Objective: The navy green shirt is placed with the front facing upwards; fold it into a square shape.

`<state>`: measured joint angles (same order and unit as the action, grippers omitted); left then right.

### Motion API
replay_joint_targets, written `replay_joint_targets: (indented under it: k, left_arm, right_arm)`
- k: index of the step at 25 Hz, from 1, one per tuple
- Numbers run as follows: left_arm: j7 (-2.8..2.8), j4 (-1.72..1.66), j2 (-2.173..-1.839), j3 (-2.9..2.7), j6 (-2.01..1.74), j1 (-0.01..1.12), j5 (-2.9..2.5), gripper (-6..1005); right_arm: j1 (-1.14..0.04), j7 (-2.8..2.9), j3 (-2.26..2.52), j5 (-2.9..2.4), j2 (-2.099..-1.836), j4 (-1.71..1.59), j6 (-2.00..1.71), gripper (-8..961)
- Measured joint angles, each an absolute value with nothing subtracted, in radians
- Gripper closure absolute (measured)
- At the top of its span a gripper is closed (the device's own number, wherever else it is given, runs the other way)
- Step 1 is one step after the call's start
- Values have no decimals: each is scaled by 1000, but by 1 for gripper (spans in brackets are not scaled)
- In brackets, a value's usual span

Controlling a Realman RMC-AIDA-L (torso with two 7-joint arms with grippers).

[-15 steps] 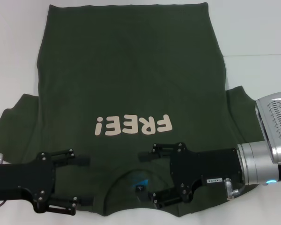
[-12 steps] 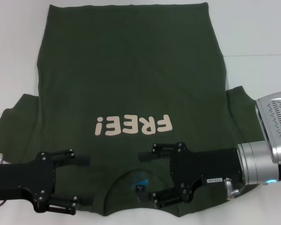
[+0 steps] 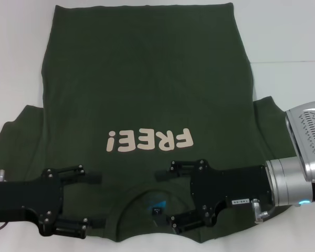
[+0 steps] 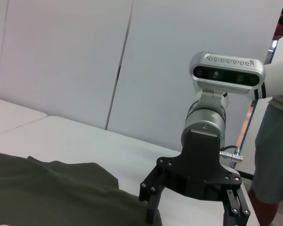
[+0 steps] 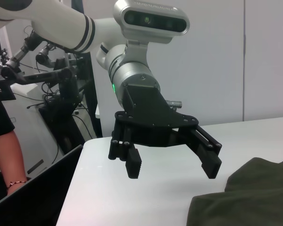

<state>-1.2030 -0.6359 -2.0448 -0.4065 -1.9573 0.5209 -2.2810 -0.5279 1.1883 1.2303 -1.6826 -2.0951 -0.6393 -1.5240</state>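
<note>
The shirt lies flat, front up, on the white desk, collar toward the robot, hem far; no fold is made yet. The left gripper and right gripper hover over the shoulders beside the collar, fingers wide, holding nothing. Next, each likely must lower and pinch the soft, matte cotton. The cream lettering looks smooth.
</note>
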Motion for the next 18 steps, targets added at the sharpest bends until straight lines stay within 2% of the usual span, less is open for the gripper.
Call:
replay_joint_targets:
  k: [7,18]
  left_arm:
    - [-1203,-636,-2045,-406,-1957,524,-2281,65]
    - [-1205,-631,-2052,-407,-1938,531,-2279,66]
  right_arm:
    - [-529,1245,1203,-1682,-2093,-664,-1460,53]
    - [-468,1676,1062,-1873,-2088,-990,-1078,55]
